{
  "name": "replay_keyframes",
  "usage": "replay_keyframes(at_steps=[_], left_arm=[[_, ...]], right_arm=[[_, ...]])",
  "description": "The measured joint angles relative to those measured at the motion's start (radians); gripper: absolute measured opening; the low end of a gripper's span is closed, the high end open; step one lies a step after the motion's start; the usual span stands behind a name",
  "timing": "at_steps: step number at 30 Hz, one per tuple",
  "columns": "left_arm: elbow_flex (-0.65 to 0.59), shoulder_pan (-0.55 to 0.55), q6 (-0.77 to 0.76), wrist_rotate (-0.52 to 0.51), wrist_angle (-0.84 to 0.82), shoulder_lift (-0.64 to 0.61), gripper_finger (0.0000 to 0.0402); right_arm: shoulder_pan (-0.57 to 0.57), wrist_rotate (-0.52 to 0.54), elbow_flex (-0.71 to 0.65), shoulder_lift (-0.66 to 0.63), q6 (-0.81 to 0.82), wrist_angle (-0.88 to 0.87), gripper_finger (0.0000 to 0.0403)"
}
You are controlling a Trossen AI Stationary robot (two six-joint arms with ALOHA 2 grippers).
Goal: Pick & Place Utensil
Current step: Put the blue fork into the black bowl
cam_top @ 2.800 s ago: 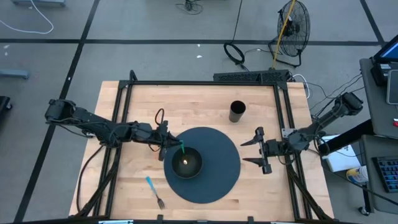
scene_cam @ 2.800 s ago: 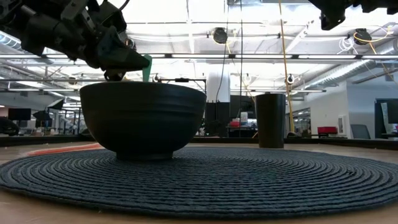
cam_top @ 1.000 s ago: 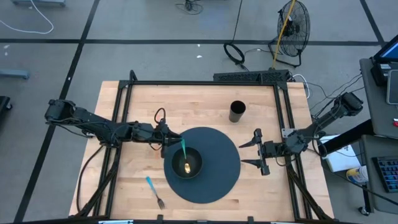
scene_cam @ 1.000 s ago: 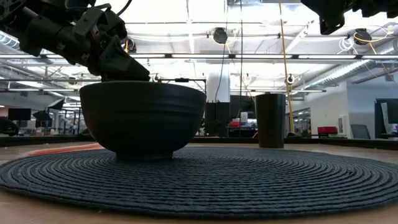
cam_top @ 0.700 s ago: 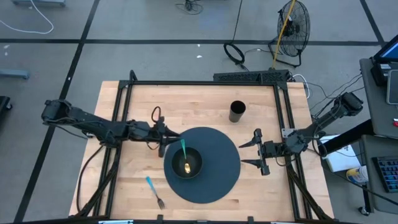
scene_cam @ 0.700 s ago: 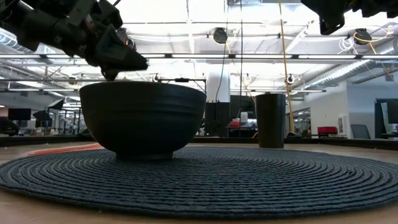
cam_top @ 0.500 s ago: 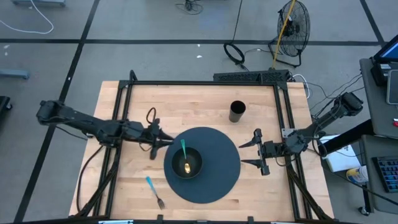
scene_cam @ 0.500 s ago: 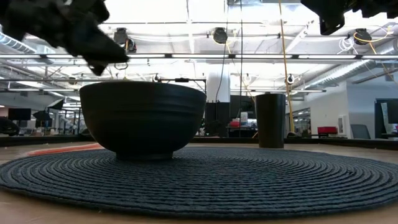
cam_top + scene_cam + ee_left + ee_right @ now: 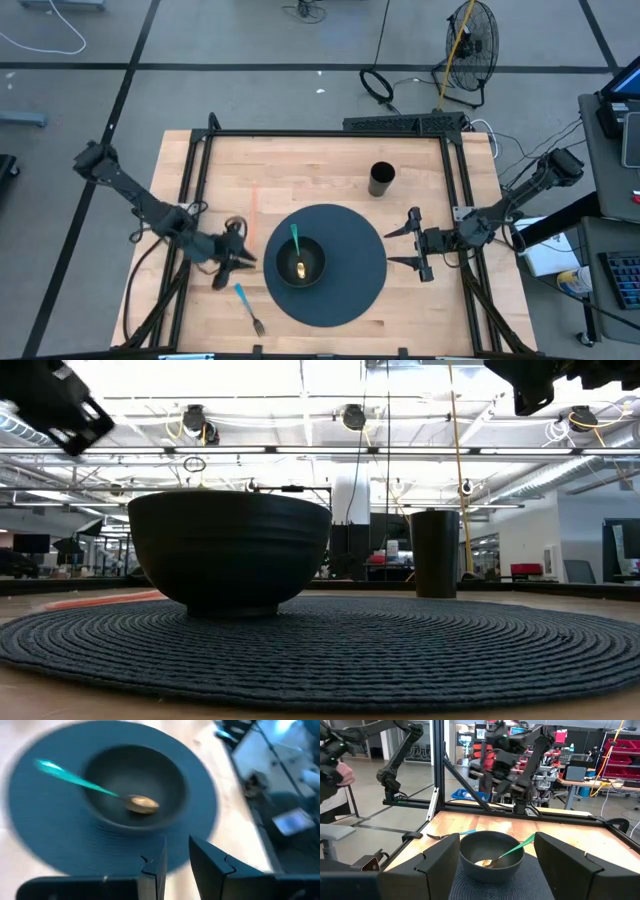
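Note:
A spoon (image 9: 296,250) with a teal handle and a gold head lies in the dark bowl (image 9: 300,262). Its head is on the bowl's bottom (image 9: 142,804) and its handle (image 9: 70,777) leans over the far rim. The bowl stands on a round dark blue mat (image 9: 350,270). My left gripper (image 9: 234,262) hovers to the left of the bowl, off the mat, slightly open and holding nothing; the low view shows it high up (image 9: 60,405). My right gripper (image 9: 412,245) waits wide open at the mat's right edge. A blue-handled fork (image 9: 250,308) lies flat on the table.
A black cup (image 9: 381,180) stands upright on the bare wood beyond the mat's far right. A black frame (image 9: 320,134) runs along the table's edges. In the right wrist view a person's hand (image 9: 340,772) shows past the table's left side.
My left gripper has drawn back from the bowl's far-left rim toward the table's left and near edges, swinging round on the way. The spoon has been let go in the bowl. My right arm has kept still.

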Motion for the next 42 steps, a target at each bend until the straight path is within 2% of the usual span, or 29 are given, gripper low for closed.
replay_keyframes(at_steps=[4, 8, 14, 18, 21, 30, 42], left_arm=[[0.025, -0.105, -0.02, 0.008, 0.068, 0.114, 0.0088], [0.066, -0.162, -0.044, 0.015, 0.109, 0.251, 0.0088], [0.173, -0.191, -0.106, 0.091, 0.086, 0.426, 0.0088], [0.245, -0.201, -0.173, 0.128, 0.011, 0.491, 0.0088], [0.27, -0.209, -0.289, 0.129, -0.028, 0.505, 0.0088], [0.248, -0.215, -0.812, 0.105, -0.066, 0.511, 0.0088], [0.246, -0.209, -1.205, 0.175, -0.073, 0.58, 0.0088]], right_arm=[[0.0, -0.001, -0.022, 0.0, 0.017, -0.001, 0.0251], [0.0, 0.0, -0.055, 0.0, 0.024, 0.038, 0.0251], [0.0, -0.001, -0.086, 0.0, 0.013, 0.12, 0.0251], [0.0, -0.001, -0.087, 0.0, 0.011, 0.13, 0.0251], [0.0, -0.001, -0.087, 0.0, 0.011, 0.136, 0.0251], [0.0, -0.002, -0.087, 0.0, 0.014, 0.15, 0.0251], [0.034, -0.002, -0.087, 0.003, -0.063, 0.145, 0.0251]])
